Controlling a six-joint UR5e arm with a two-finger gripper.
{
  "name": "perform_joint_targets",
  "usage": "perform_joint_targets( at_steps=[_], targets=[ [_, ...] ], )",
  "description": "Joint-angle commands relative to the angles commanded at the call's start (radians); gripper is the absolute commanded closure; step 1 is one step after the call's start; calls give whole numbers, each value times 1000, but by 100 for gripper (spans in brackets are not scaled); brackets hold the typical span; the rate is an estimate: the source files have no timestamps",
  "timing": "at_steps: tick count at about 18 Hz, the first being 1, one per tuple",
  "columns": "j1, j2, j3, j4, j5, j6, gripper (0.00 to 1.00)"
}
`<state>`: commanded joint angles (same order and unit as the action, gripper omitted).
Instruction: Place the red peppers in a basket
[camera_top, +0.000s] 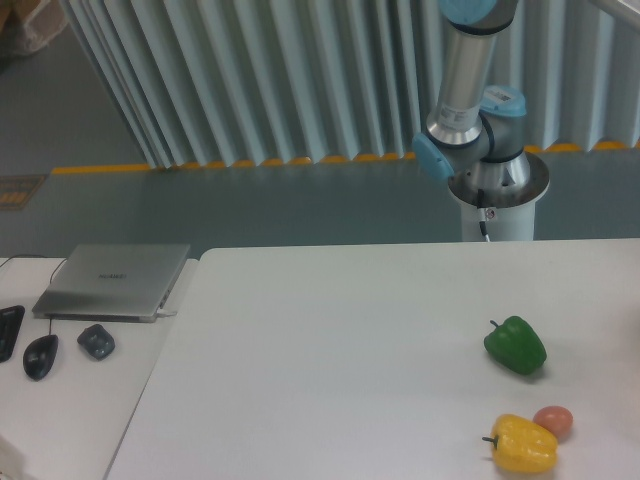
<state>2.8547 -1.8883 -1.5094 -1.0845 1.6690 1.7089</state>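
Observation:
The red peppers are out of view, and no basket shows in the frame. My gripper is out of view too, past the right edge. Only the arm's base (497, 185) and its upright link (468, 70) show behind the table at the upper right.
On the white table (330, 340) lie a green pepper (516, 345), a yellow pepper (523, 444) and a small reddish-orange fruit (553, 421) at the right. At the left sit a closed laptop (112, 280), a black mouse (40, 355) and a dark grey object (96, 341).

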Motion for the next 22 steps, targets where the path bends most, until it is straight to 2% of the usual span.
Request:
perform_joint_targets(
  at_steps=[11, 14, 17, 22],
  targets=[
    [-21, 8, 3, -3, 0, -12, 0],
    [-81, 11, 0, -12, 3, -11, 0],
    [-118, 26, -3, -58, 0, -29, 0],
    [-166, 35, -5, -190, -8, -29, 0]
  ],
)
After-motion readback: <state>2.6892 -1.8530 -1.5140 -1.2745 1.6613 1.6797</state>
